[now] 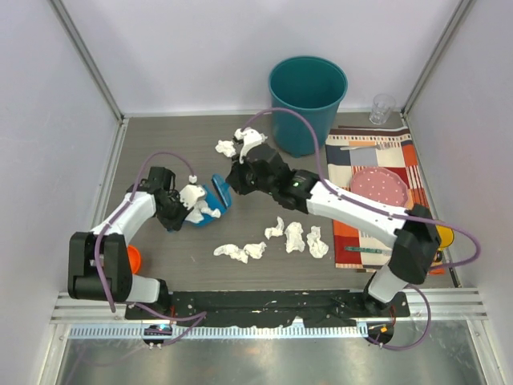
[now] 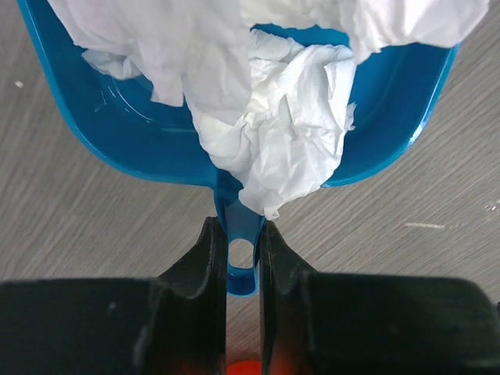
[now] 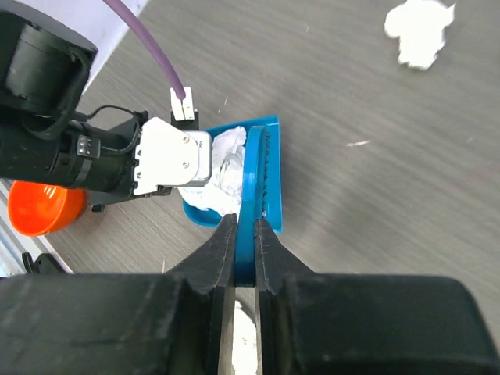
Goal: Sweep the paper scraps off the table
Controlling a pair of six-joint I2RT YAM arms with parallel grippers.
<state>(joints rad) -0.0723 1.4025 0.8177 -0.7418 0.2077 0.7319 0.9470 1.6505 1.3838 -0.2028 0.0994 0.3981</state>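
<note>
**Grip state.** The left fingers (image 2: pixel 205 266) are closed narrow on the handle of the blue dustpan (image 2: pixel 117 133). The handle tab sits pinched between them. The right fingers (image 3: pixel 221 254) are closed tight on the thin blue brush (image 3: pixel 251 172), which is held in the air, well above the bench by the dustpan.

**Load.** The dustpan is heaped with white wads (image 2: pixel 289 133). One wad hangs over the rear lip, right above the handle.

**Task items.** Loose paper scraps (image 1: pixel 294 237) lie in a cluster on the bench (image 1: pixel 176 136), between the two arms and near the striped placemat (image 1: pixel 405 172). One more scrap (image 1: pixel 227 147) lies beyond the right wrist, towards the teal bin (image 1: pixel 309 92).

**Hazards from here.**
- Spill: judge the dustpan as near full. If you tip it back or lift it sharply, the overhanging wad is likely to roll off by the handle.
- Slip: the grip is on a slim tab only. A heavy brush stroke against the dustpan could twist it in the left fingers.
- Collision: both wrists work close together. A wide brush stroke may strike the left wrist camera.
- Scatter: crumpled paper is light. A fast stroke may flick the scraps onto the placemat instead of gathering them.
- Missed item: the scrap near the bin sits apart from the cluster. Check for it before you empty the dustpan.
</note>
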